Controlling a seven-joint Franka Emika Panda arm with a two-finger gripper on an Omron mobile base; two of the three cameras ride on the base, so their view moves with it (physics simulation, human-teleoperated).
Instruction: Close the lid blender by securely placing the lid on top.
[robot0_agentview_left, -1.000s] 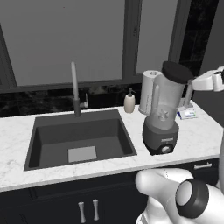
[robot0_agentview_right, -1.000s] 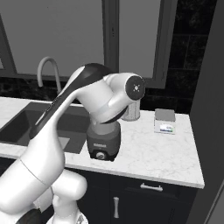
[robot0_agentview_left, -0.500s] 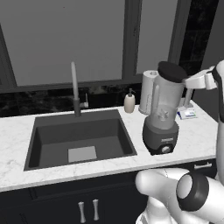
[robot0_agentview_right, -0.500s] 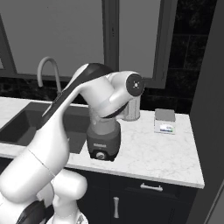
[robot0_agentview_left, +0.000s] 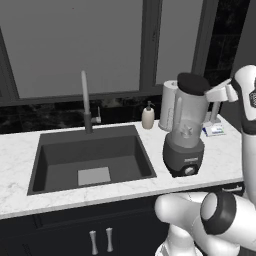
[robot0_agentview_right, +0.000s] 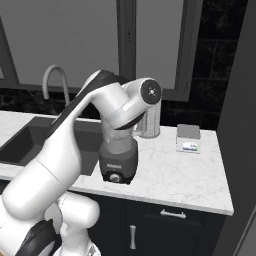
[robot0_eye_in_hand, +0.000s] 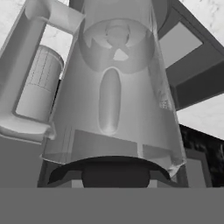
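My claw (robot0_agentview_left: 216, 93) is gripping the lid (robot0_agentview_left: 193, 83), which is sitting tilted on the blender (robot0_agentview_left: 185, 131) rim; claw opening I cannot tell. Blender is standing near the bench (robot0_agentview_left: 220, 155) front edge, right of the sink (robot0_agentview_left: 90, 159).

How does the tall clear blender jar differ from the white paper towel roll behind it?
The tall clear blender jar is see-through and tapered; the white paper towel roll is opaque and straight-sided. The jar sits on a dark grey rounded base and carries a flat round black lid; the roll stands bare on the white marble counter. Both stand upright.
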